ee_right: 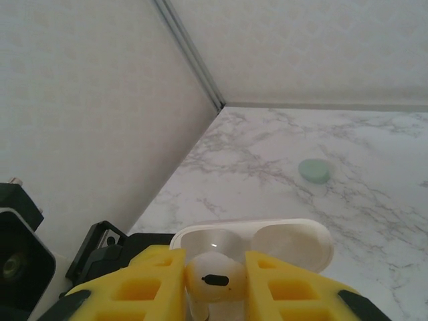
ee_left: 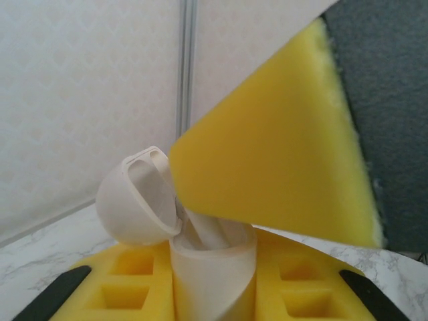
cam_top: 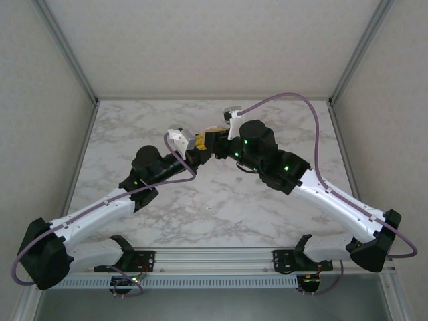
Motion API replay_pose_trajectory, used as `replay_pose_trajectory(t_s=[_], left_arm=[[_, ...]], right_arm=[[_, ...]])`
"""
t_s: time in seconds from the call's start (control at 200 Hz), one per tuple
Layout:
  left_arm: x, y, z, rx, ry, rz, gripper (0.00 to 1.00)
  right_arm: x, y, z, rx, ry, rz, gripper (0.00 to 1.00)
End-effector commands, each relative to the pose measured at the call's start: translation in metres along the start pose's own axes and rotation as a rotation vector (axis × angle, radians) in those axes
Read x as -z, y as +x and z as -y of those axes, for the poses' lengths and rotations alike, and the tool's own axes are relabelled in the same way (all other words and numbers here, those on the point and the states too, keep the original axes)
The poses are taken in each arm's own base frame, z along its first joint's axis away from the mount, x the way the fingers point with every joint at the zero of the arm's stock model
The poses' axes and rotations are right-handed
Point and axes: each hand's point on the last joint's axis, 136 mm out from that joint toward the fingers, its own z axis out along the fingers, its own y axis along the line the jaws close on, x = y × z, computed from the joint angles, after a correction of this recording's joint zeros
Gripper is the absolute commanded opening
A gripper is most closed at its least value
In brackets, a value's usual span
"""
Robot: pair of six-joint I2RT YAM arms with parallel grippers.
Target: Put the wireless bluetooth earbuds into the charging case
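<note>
A white charging case (ee_left: 214,274) stands upright between the yellow fingers (ee_left: 127,287) of my left gripper (ee_left: 214,297), which is shut on it. Its lid (ee_left: 134,200) is hinged open to the left. My right gripper (ee_right: 214,291) is shut on a white earbud (ee_right: 214,277), held just over the open case (ee_right: 287,241). In the left wrist view the earbud (ee_left: 207,231) reaches down into the case's mouth, under a yellow finger (ee_left: 281,160) of the right gripper. Both grippers meet above the middle of the table, left gripper (cam_top: 198,150) against right gripper (cam_top: 215,142).
A small mint green round piece (ee_right: 314,170) lies on the marble table (ee_right: 374,200) beyond the case. White enclosure walls (ee_right: 80,100) rise close behind and to the sides. Both arms' cables (cam_top: 294,100) arc over the table.
</note>
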Motion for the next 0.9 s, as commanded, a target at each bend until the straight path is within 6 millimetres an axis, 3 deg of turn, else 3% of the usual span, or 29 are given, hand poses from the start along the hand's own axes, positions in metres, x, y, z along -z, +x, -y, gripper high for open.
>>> replay_pose_trajectory(t_s=[0.0, 0.305, 0.896], left_arm=[[0.002, -0.027, 0.002, -0.002, -0.009, 0.088, 0.04], [0.003, -0.03, 0.004, -0.015, -0.001, 0.097, 0.04], [0.002, -0.03, 0.009, -0.028, 0.027, 0.088, 0.03]], right_arm=[[0.003, 0.011, -0.006, -0.008, -0.034, -0.041, 0.26], [0.003, 0.022, 0.008, -0.006, 0.029, -0.071, 0.28], [0.008, 0.008, 0.011, 0.028, 0.077, -0.058, 0.37]])
